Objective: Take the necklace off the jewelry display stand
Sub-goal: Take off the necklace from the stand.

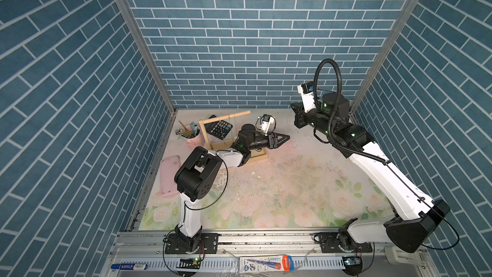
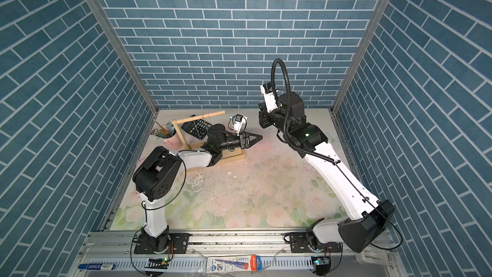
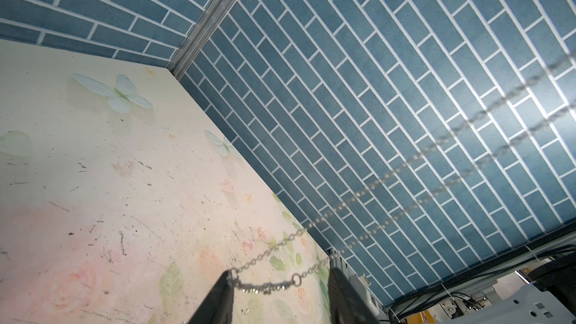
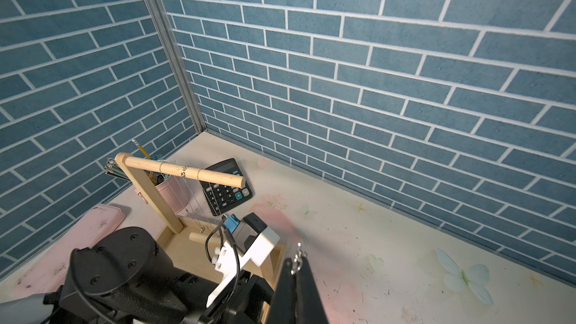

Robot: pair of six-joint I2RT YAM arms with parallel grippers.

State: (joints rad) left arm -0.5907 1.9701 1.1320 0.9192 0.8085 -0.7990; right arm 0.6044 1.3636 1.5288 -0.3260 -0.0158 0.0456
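Necklace [image 3: 265,288] across left claw [image 3: 282,268], wrist cam only.

Left tool [image 3: 282,268] low, jaws apart; right tool [image 4: 297,264] raised, pinched shut.

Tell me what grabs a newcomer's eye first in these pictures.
A thin silver necklace stretches through the air. The right gripper, raised above the table, is shut on one end, while the lower loop lies across the parted fingers of the left gripper. At the back left, the pale wooden jewelry display stand has more chains on its top bar, with a black calculator and pink pencil cup nearby.
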